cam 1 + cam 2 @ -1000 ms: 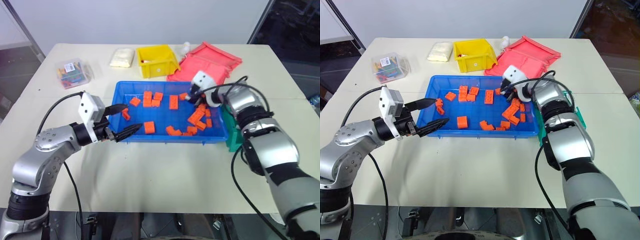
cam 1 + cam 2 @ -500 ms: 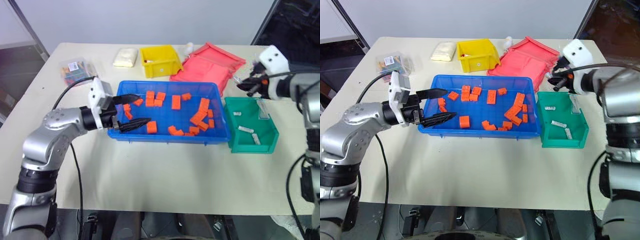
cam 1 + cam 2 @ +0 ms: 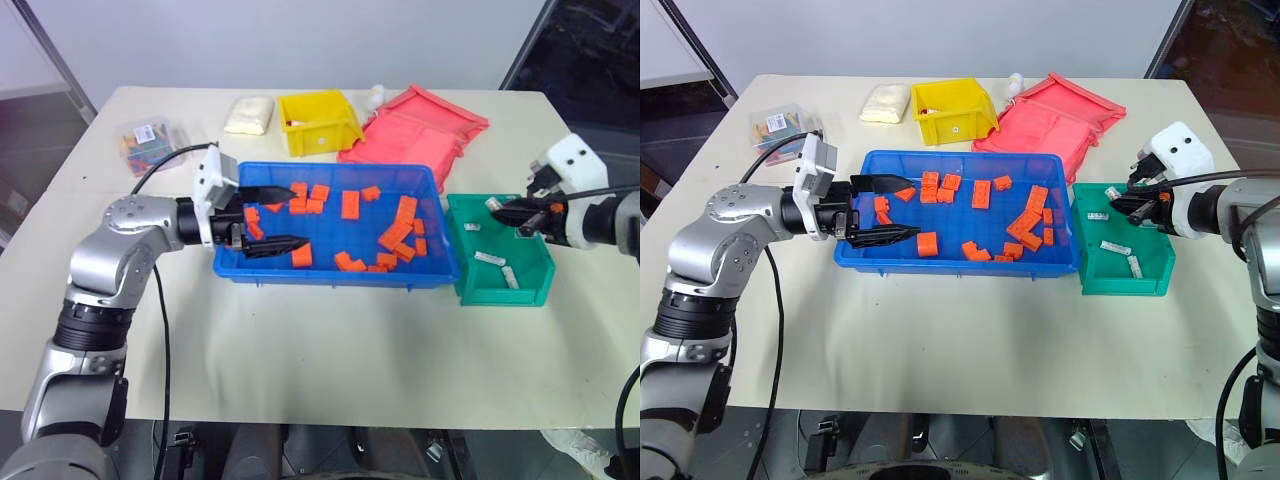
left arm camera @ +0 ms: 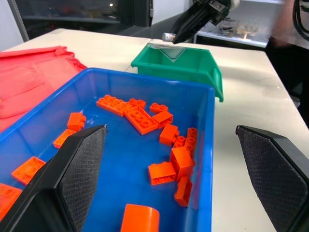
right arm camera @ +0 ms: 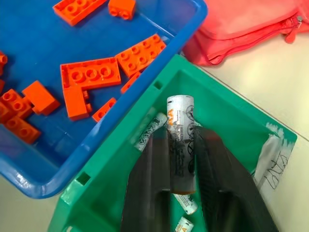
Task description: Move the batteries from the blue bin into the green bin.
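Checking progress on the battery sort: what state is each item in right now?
left gripper: open, empty, over the blue bin
right gripper: over the green bin, battery between its fingers
batteries: lying in the green bin
orange blocks: scattered in the blue bin

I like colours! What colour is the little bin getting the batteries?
Teal green bin, best seen in the right wrist view.

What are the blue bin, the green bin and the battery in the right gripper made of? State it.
Blue bin: apparently moulded plastic, glossy, with a rolled rim and one even colour.
Green bin: likely the same kind of plastic, smooth and slightly shiny, with slots moulded into its rim.
Battery between the right gripper's fingers: probably metal under a printed whitish wrap; the core is hidden.
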Tool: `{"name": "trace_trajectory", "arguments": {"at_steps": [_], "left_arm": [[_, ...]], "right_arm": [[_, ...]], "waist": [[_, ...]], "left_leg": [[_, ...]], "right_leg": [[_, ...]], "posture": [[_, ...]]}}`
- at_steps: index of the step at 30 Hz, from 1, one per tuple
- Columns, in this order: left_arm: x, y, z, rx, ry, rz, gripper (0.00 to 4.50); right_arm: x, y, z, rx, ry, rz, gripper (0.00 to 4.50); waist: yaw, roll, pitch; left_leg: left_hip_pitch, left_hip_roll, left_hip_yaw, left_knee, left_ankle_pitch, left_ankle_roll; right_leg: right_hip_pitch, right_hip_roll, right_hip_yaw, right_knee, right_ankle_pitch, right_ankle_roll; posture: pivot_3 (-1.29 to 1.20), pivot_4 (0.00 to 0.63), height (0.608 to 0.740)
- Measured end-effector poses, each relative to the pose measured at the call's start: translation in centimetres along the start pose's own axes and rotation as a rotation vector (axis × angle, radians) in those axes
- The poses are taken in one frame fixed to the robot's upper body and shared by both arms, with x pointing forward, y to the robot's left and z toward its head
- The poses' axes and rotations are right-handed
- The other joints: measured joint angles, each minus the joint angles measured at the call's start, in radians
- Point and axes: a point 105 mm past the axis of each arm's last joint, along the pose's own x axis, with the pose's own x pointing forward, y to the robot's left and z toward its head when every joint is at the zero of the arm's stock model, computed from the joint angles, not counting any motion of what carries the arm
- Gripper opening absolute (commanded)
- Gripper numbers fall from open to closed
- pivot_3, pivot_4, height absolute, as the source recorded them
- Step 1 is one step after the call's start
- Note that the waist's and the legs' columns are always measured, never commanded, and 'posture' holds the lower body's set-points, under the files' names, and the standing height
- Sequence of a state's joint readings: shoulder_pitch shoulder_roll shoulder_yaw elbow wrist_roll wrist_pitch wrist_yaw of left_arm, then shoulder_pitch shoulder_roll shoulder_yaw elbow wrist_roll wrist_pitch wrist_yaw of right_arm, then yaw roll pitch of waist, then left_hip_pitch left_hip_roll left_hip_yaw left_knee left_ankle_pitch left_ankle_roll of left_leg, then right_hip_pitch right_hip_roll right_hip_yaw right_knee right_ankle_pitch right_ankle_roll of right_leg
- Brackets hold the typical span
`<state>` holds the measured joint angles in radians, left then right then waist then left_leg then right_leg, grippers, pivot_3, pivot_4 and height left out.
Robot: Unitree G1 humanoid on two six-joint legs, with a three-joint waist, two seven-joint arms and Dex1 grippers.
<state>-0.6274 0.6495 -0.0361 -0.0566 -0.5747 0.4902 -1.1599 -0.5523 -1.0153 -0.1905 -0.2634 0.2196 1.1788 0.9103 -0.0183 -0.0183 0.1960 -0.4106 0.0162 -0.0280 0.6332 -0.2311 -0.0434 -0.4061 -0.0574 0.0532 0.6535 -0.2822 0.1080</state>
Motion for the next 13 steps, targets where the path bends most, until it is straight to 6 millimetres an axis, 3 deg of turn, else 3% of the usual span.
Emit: {"name": "trace_trajectory", "arguments": {"at_steps": [4,9,13], "left_arm": [[0.0,0.1,-0.1,0.003,0.006,0.007,4.5],[-0.5,0.7,-0.2,0.01,0.011,0.052,4.5],[-2.3,3.1,0.1,0.039,-0.026,0.233,4.5]], "right_arm": [[0.1,-0.5,-0.1,0.013,-0.001,-0.028,4.39],[0.4,-1.3,0.2,0.034,-0.028,-0.056,4.46],[0.9,-2.8,0.5,0.111,-0.146,-0.096,4.46]], "waist": [[-0.001,0.0,0.0],[-0.001,0.0,0.0],[0.0,0.0,0.0]], "left_leg": [[0.0,0.0,0.0,0.0,0.0,0.0],[0.0,0.0,0.0,0.0,0.0,0.0],[0.0,0.0,0.0,0.0,0.0,0.0]], "right_leg": [[0.0,0.0,0.0,0.0,0.0,0.0],[0.0,0.0,0.0,0.0,0.0,0.0],[0.0,0.0,0.0,0.0,0.0,0.0]], "posture": [[0.0,0.15,0.74],[0.0,0.15,0.74],[0.0,0.15,0.74]]}}
